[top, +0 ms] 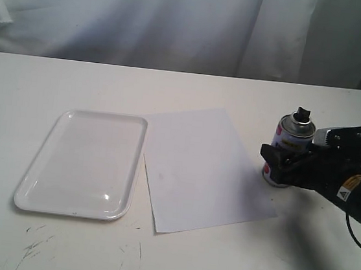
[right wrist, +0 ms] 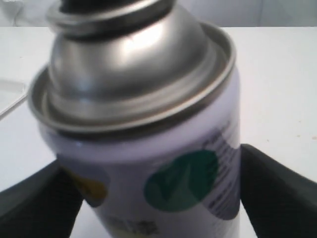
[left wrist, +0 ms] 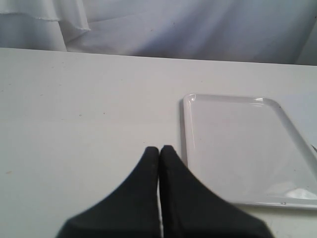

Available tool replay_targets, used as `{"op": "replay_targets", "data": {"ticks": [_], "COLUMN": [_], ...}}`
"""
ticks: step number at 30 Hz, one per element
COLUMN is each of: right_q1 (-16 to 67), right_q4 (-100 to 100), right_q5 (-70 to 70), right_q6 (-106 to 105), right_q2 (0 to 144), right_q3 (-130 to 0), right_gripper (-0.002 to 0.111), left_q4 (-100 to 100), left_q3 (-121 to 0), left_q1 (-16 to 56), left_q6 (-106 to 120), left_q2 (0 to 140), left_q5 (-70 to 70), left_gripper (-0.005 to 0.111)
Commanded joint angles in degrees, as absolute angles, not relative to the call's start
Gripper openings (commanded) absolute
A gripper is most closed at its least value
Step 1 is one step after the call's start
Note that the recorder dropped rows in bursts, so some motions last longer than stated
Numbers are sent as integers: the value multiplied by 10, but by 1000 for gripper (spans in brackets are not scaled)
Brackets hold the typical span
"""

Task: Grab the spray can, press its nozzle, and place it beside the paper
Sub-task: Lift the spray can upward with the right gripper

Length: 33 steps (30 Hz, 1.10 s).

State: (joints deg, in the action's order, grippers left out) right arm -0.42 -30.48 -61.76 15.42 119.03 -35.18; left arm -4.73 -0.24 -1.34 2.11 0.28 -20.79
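One white table bears one paper, one tray and two grippers, the left gripper pinched together, the right gripper closing around the one spray can, upright just beside the paper, with one nozzle.

Between the matt black jaws of the right gripper, the spray can has a smooth printed white body and a shiny silver metal shoulder; its nozzle is black plastic. Beyond the jaws lie the matt white paper, a glossy white plastic tray and a scuffed matt table
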Motion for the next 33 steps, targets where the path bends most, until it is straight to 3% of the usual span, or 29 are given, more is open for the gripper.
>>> {"op": "replay_targets", "data": {"ticks": [1, 7, 13, 17, 28, 33], "right_q1": [-3, -3, -3, 0, 111, 147], "right_q4": [-306, -306, -304, -307, -322, -322], "right_q5": [-631, -646, -657, -628, -247, -174], "right_q6": [152, 152, 179, 191, 210, 206], "right_q2": [1189, 1189, 1171, 1132, 1031, 1028], "right_q3": [-353, -353, -353, -368, -499, -531], "right_gripper": [67, 44, 0, 0, 0, 0], "left_q4": [-50, -50, -50, -50, -50, -50], "left_q3": [0, 0, 0, 0, 0, 0], "left_q1": [-11, -11, -11, -11, -11, -11], "left_q6": [21, 20, 20, 21, 21, 20], "left_q2": [0, 0, 0, 0, 0, 0], "left_q5": [-204, -204, -204, -204, -204, -204], "left_gripper": [0, 0, 0, 0, 0, 0]}}
